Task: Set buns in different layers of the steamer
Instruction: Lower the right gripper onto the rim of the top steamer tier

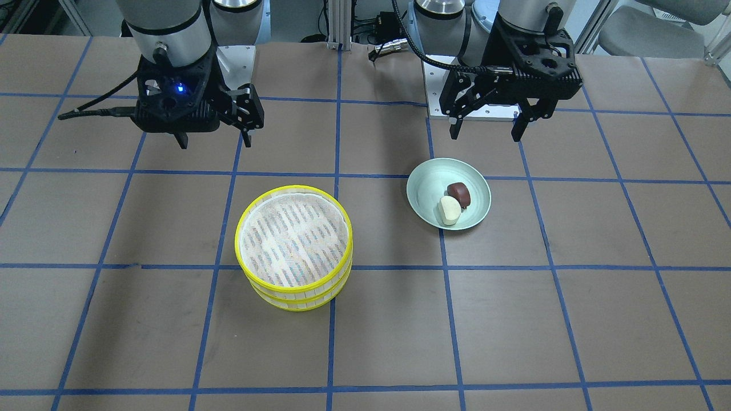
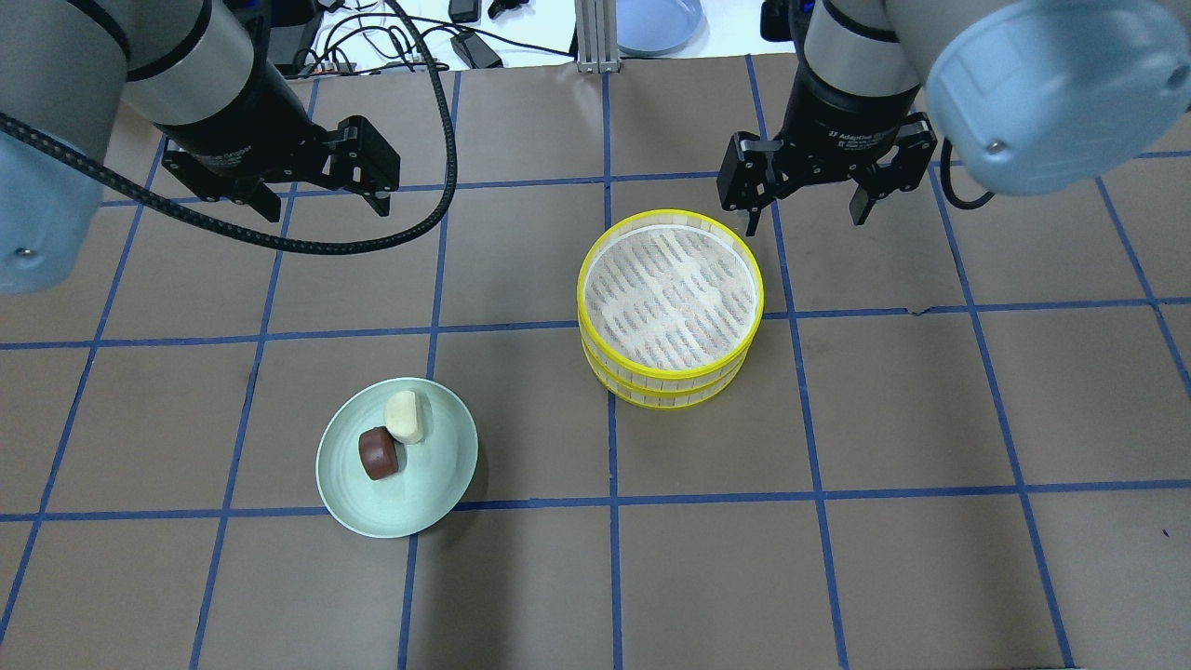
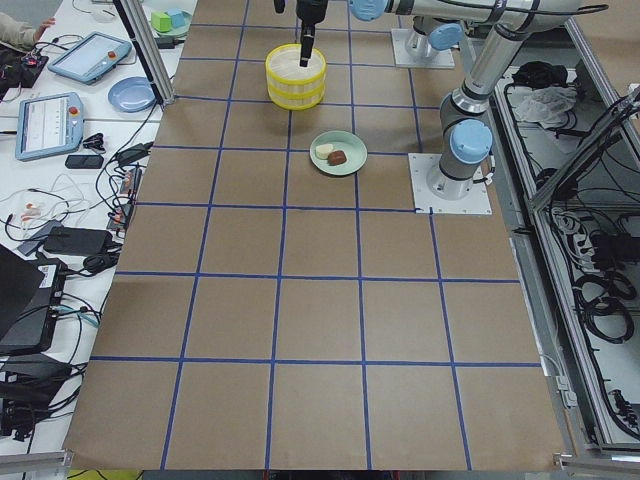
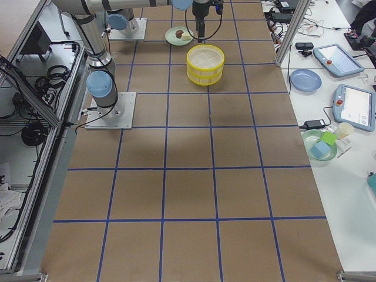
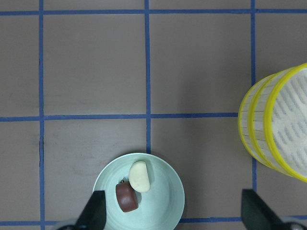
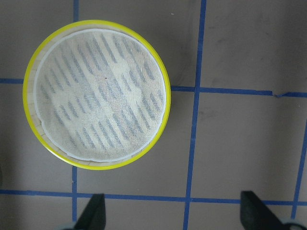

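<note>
The steamer (image 2: 666, 374) is two stacked yellow-rimmed trays; the top tray shows only its white liner. It also shows in the front view (image 1: 297, 292), the left wrist view (image 5: 268, 125) and the right wrist view (image 6: 31, 81). The cream-white bun (image 2: 407, 416) and the reddish-brown bun (image 2: 379, 453) lie touching on a pale green plate (image 2: 437, 484). My left gripper (image 2: 324, 200) is open and empty, hovering behind the plate. My right gripper (image 2: 806, 214) is open and empty, hovering just behind the steamer's right side.
The brown table carries a blue tape grid. A blue dish (image 2: 659, 23), cables and an aluminium post (image 2: 595, 37) sit beyond the far edge. The arms' base plates (image 1: 480, 111) lie on the robot's side. Tablets (image 3: 45, 125) lie on a side bench.
</note>
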Available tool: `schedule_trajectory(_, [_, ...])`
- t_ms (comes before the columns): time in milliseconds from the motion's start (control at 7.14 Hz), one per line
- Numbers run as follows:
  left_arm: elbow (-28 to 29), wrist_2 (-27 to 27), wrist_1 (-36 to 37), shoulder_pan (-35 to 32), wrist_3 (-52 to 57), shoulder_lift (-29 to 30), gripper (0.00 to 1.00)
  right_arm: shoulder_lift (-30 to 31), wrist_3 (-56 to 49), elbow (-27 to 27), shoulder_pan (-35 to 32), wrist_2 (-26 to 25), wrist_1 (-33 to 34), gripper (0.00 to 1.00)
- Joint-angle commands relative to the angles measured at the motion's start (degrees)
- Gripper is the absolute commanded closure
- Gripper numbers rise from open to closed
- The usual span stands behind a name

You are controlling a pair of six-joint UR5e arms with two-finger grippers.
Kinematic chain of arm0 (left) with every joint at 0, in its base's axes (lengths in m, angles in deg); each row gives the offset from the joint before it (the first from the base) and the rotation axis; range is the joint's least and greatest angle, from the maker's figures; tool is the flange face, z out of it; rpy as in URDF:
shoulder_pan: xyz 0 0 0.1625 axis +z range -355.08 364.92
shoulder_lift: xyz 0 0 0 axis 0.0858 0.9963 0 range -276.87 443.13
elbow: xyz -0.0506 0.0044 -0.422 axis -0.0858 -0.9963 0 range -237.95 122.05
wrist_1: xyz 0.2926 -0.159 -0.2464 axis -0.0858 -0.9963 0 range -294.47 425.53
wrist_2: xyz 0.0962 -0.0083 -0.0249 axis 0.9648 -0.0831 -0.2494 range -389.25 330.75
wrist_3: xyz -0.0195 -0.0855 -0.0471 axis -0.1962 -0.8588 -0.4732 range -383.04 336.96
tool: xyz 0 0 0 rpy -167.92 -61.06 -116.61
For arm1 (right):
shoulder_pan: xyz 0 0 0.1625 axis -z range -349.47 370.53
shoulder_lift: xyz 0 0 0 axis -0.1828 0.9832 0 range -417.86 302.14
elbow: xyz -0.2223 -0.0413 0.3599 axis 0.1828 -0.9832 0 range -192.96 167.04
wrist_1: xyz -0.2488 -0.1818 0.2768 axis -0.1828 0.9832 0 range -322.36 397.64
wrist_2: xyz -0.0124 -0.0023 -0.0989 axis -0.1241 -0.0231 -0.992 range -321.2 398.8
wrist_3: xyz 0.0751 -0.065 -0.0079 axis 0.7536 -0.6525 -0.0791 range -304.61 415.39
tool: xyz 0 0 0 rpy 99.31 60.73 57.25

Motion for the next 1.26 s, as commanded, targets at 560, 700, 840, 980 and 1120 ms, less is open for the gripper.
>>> schedule_trajectory(560, [-3.40,1.75,-1.65,1.16,0.97,1.21,0.00,-13.20,-0.03,5.86,-0.08,-0.76,13.92,0.18])
schedule_trajectory(700, [-6.91,2.38,-1.13,3.16,0.97,1.73,0.00,-15.57,-0.03,6.65,-0.08,-1.03,15.85,0.33])
schedule_trajectory(840, [-7.55,1.77,-1.04,5.18,1.50,3.30,0.00,-16.90,-0.03,6.83,0.01,-1.03,16.83,0.45])
schedule_trajectory(980, [-7.91,1.85,-0.17,5.46,2.11,5.67,0.00,-16.74,-0.03,6.75,0.18,-0.94,16.92,0.66])
schedule_trajectory(1120, [-8.52,1.51,1.50,5.47,1.94,8.56,0.00,-16.47,-0.29,6.75,0.36,-0.94,16.92,0.84])
